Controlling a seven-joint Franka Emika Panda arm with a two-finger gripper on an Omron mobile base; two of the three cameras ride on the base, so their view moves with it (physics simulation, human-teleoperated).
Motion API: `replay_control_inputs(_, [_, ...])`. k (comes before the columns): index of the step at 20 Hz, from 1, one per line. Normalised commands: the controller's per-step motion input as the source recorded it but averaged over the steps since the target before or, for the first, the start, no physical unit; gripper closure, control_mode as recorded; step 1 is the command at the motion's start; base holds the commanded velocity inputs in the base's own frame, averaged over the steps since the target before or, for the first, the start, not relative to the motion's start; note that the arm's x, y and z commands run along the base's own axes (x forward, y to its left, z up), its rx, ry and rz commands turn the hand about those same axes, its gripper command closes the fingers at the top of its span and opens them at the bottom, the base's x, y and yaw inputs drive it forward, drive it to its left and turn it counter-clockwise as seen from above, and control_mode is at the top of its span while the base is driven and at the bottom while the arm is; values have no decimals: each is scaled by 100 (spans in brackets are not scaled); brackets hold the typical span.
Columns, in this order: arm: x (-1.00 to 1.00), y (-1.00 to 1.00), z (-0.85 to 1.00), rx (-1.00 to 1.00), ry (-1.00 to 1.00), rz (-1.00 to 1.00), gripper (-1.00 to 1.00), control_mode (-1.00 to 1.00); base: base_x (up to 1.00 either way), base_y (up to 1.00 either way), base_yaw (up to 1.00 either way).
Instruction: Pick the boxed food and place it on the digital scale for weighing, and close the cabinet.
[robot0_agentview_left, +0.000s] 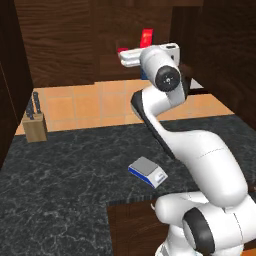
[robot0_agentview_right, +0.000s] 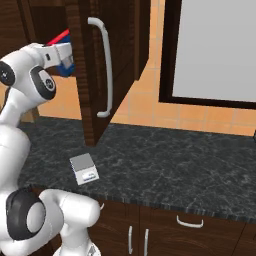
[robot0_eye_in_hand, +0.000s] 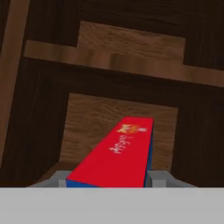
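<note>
The boxed food (robot0_eye_in_hand: 116, 157) stands inside the open cabinet (robot0_agentview_right: 92, 70), up above the digital scale (robot0_agentview_left: 147, 171), which lies flat on the dark table (robot0_agentview_left: 60, 175) well below it. In the hand view the pincer (robot0_eye_in_hand: 109, 180) has a grey finger (robot0_eye_in_hand: 159, 178) pressed close on each side of the carton, whose red face runs away from the camera toward the cabinet's wooden back wall. The jaws look closed on the box, gripping it across its narrow width.

As a judgement, the carton is light and fairly stiff: thin card that holds its shape under a moderate squeeze but could dent or bow if pinched hard. Its printed faces look smooth, so it may slip or swivel between the pads if held near one end. The narrow flat sides are the right place to hold it, and a grip near the middle of its height would keep it from pivoting during the swing down.

Being tall and narrow, it is likely to tip easily when set on the scale's small grey plate, so it wants to go down square and centred. The cabinet door with its long silver handle (robot0_agentview_right: 105, 70) hangs just beside the arm and above the scale, a thing to clear on the way out.
</note>
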Motion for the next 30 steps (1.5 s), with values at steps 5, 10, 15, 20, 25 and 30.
replay_control_inputs(5, [-100, 9, 10, 0, 18, 0, 100, -100, 0, 0, 0])
replay_control_inputs(10, [-100, 1, -50, 1, 13, 0, 100, -100, 0, 0, 0])
replay_control_inputs(15, [-73, 1, -88, 2, 9, -1, 100, -100, 0, 0, 0])
replay_control_inputs(20, [-16, 0, -77, 26, 7, -11, 100, -100, 0, 0, 0])
replay_control_inputs(25, [-3, -1, -65, 11, 4, -3, 100, -100, 0, 0, 0])
replay_control_inputs(30, [2, 0, -44, 0, 9, -6, 100, -100, 0, 0, 0])
